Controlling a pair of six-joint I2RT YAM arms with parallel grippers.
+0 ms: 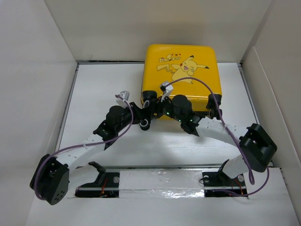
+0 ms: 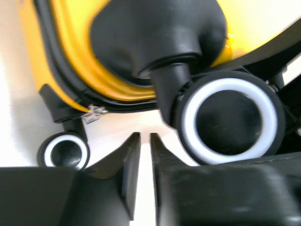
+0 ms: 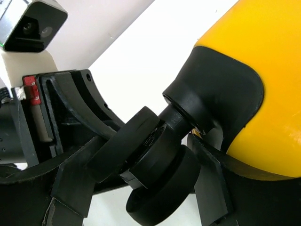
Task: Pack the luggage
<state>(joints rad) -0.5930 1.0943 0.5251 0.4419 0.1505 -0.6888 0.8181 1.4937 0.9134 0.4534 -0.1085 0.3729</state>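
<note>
The luggage (image 1: 181, 70) is a yellow Pikachu suitcase, closed and lying flat at the back of the table, its wheels toward me. My right gripper (image 1: 156, 107) is at its near left corner. In the right wrist view my right gripper (image 3: 150, 188) has its fingers on either side of a black wheel (image 3: 162, 174) below the yellow shell (image 3: 254, 70) and pinches it. My left gripper (image 1: 139, 120) sits just left of that corner. In the left wrist view my left gripper (image 2: 145, 139) is nearly closed and empty, below a white-ringed wheel (image 2: 230, 117), a smaller wheel (image 2: 63, 151) and a zipper pull (image 2: 94, 114).
White walls stand around the table (image 1: 103, 89) on the left, back and right. A taped strip (image 1: 160, 183) with the two arm bases runs along the near edge. The left arm's camera (image 3: 33, 23) is close to my right gripper.
</note>
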